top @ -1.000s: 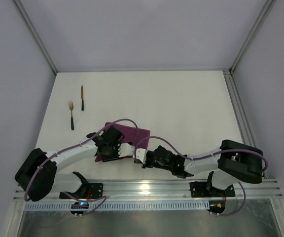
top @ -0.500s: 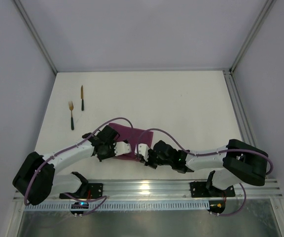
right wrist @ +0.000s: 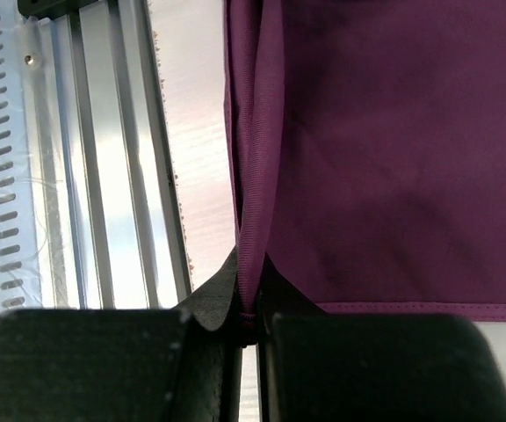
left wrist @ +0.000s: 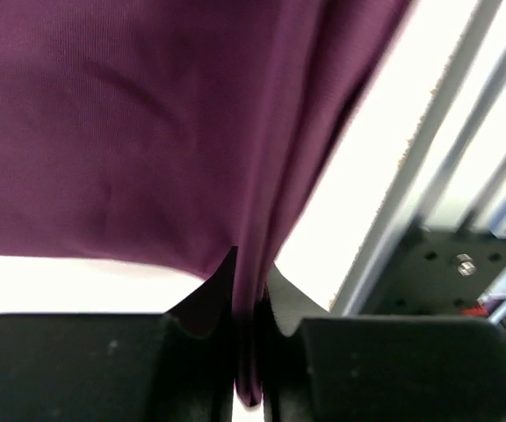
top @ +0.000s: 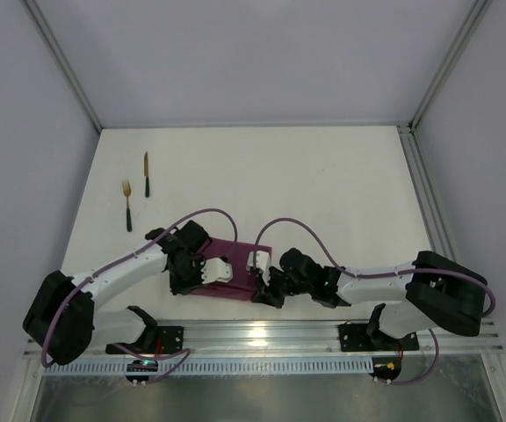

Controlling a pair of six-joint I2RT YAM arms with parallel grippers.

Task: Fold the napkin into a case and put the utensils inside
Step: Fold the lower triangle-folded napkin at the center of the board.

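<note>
The magenta-purple napkin [top: 232, 249] lies bunched near the table's front edge, between both arms. My left gripper [top: 220, 271] is shut on a fold of it; in the left wrist view the napkin [left wrist: 148, 132] hangs from the pinch of the left gripper [left wrist: 249, 303]. My right gripper [top: 255, 268] is shut on the hemmed edge; in the right wrist view the napkin [right wrist: 393, 149] spreads right of the right gripper [right wrist: 249, 312]. The utensils lie far left: a gold fork [top: 127, 204] and a gold knife [top: 147, 173], untouched.
An aluminium rail [top: 262, 334] runs along the near edge just on the near side of the grippers, also seen as the rail [right wrist: 86, 149] in the right wrist view. Purple cables [top: 279, 227] loop over both wrists. White enclosure walls bound the table.
The left jaws have closed on the napkin. Both grippers have drawn toward the near edge, and the cloth has come with them.
</note>
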